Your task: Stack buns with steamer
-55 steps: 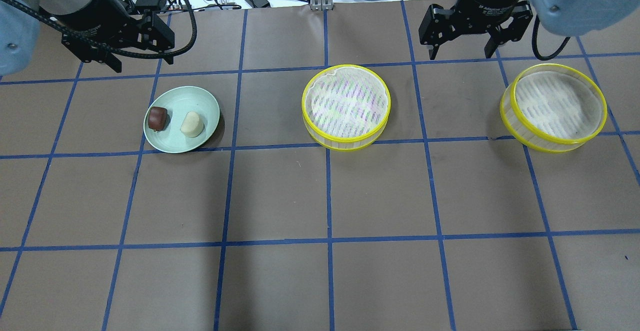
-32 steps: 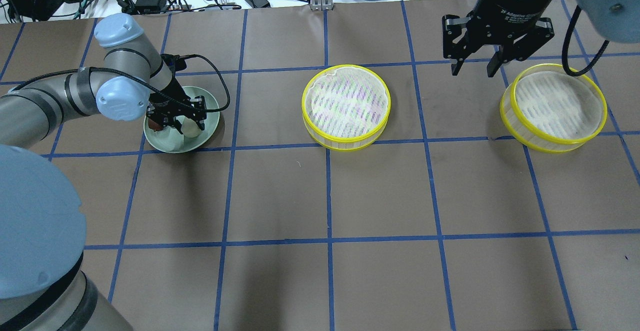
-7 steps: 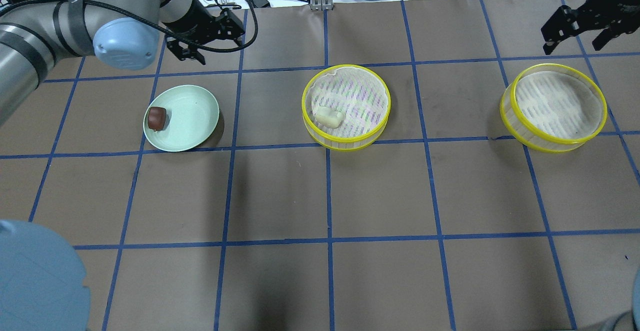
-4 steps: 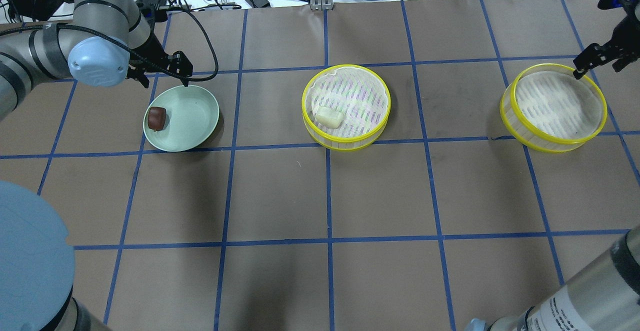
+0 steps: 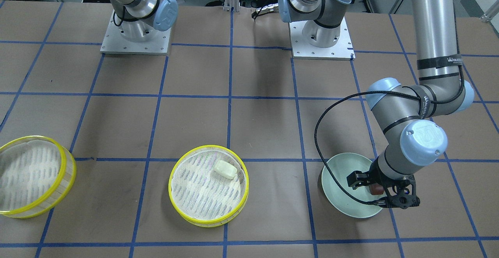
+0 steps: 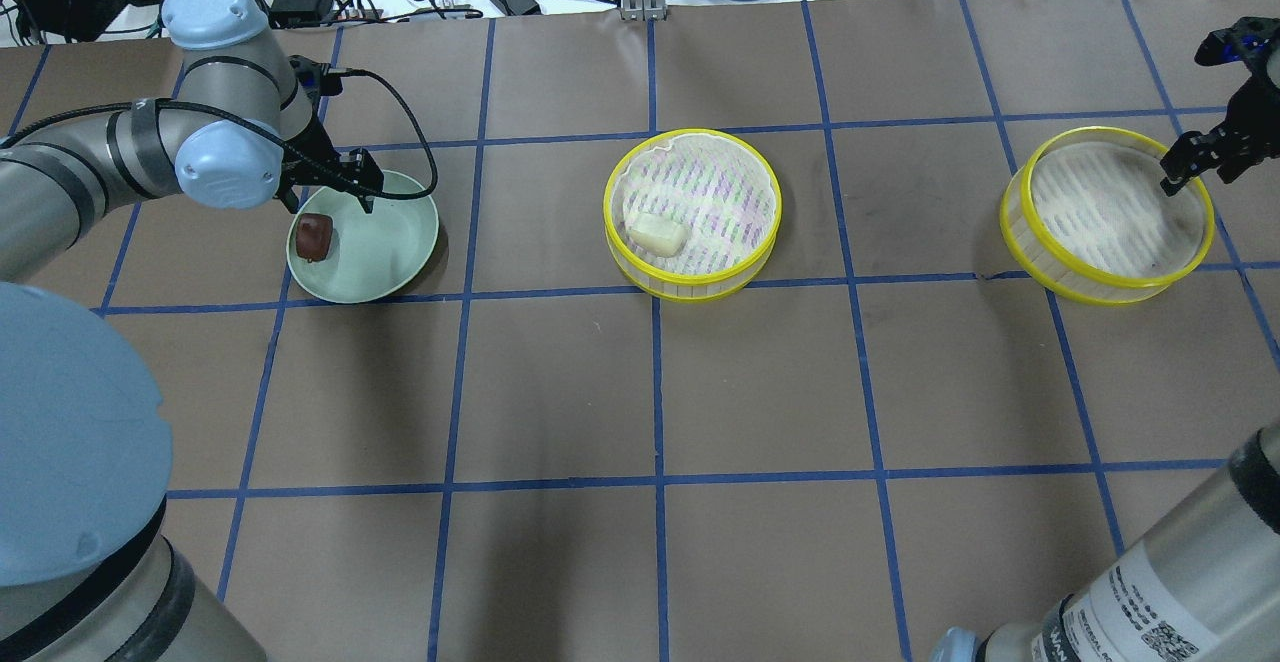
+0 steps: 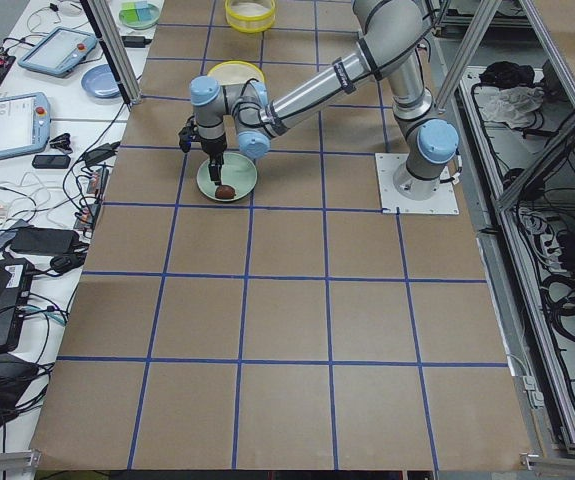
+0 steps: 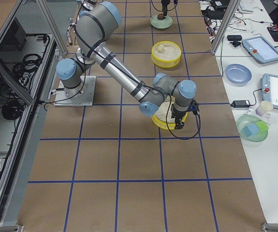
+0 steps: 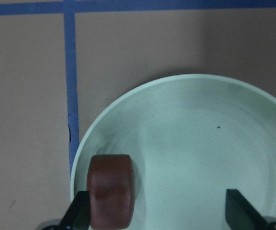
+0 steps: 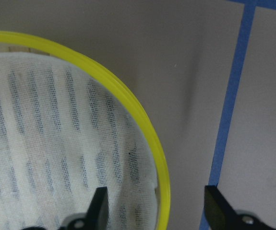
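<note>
The brown bun (image 6: 313, 235) lies on the plate (image 6: 395, 242), close to the rim on the robot's left side. The white bun (image 6: 657, 235) is well apart from it, on the cloth liner inside the mid steamer (image 6: 700, 287). It sits off-centre, toward the left and the robot's side. It is near the yellow rim, but I can't tell whether it touches. So of the 2 buns, 1 is in a steamer and 1 is on the plate.

My left gripper (image 9: 159, 213) hangs low over the plate, pointing down. Its fingers (image 9: 81, 211) are spread wide and grip nothing. In the wrist view the brown bun is just inside 1 of them, and I can't tell whether they touch. The other finger stands far across, over bare plate.

The right steamer (image 6: 1105, 287) stands toward the right end, well apart from the mid steamer, and also has a pale cloth liner. My right gripper (image 10: 158, 208) is at that steamer's right edge. Its fingers (image 10: 98, 207) are parted and straddle the yellow rim, 1 over the cloth inside and 1 outside over the tabletop (image 6: 760, 382). I can't tell whether either touches the rim.

The plate and the 2 steamers stand in 1 row across the brown tabletop, which blue tape (image 6: 655, 392) marks into squares.
</note>
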Action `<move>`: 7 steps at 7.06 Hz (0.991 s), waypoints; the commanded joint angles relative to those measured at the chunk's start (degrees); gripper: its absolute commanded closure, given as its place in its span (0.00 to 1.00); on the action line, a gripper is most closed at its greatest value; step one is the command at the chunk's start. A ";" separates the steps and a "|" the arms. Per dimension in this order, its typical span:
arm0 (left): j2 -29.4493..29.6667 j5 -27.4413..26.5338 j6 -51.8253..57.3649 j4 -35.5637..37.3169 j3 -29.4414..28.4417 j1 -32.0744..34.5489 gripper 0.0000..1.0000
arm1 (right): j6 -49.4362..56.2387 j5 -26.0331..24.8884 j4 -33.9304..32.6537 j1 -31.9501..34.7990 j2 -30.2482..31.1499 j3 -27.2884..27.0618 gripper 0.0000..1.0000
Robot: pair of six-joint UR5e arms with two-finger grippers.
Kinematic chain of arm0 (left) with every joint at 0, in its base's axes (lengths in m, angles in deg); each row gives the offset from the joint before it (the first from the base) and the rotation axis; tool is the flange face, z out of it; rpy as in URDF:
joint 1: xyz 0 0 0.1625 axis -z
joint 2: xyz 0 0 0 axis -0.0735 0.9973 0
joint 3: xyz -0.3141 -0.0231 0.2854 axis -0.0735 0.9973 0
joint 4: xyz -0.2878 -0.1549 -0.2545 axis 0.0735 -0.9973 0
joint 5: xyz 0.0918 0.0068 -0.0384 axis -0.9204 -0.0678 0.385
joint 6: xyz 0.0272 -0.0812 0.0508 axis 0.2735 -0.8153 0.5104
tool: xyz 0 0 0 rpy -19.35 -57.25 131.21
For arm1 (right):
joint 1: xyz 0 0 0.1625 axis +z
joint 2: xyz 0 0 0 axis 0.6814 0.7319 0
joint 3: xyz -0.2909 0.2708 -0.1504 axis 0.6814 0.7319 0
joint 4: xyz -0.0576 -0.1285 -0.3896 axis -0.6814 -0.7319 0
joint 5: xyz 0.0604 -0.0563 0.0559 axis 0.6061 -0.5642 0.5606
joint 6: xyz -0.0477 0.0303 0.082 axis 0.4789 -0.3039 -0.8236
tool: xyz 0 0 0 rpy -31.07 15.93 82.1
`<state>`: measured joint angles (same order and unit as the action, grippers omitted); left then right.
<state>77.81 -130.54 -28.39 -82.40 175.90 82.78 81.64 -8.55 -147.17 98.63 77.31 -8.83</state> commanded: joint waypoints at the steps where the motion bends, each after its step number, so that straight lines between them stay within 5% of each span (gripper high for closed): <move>1: 1.46 -3.65 1.88 1.02 0.09 -0.08 0.00 | 0.33 -0.40 -0.07 -0.04 -0.77 -0.84 0.44; 2: 2.16 -3.67 1.89 2.23 0.09 -0.08 0.00 | 0.33 -0.05 -0.07 -0.04 -0.86 -0.84 0.63; 3: 2.95 -3.32 1.98 3.73 0.09 -0.08 0.22 | 0.42 -0.14 -0.16 -0.04 -0.95 -0.76 0.81; 4: 3.13 -3.58 2.07 3.83 0.09 -0.08 0.96 | 0.42 -0.31 -0.16 -0.04 -0.87 -0.84 0.97; 7: 3.05 -3.67 3.03 5.49 -0.35 -0.08 1.00 | -0.63 0.48 0.36 0.05 0.97 -0.84 1.00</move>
<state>80.90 -134.13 -26.15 -78.03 175.81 82.70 81.26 -8.31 -147.09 98.59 77.44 -9.64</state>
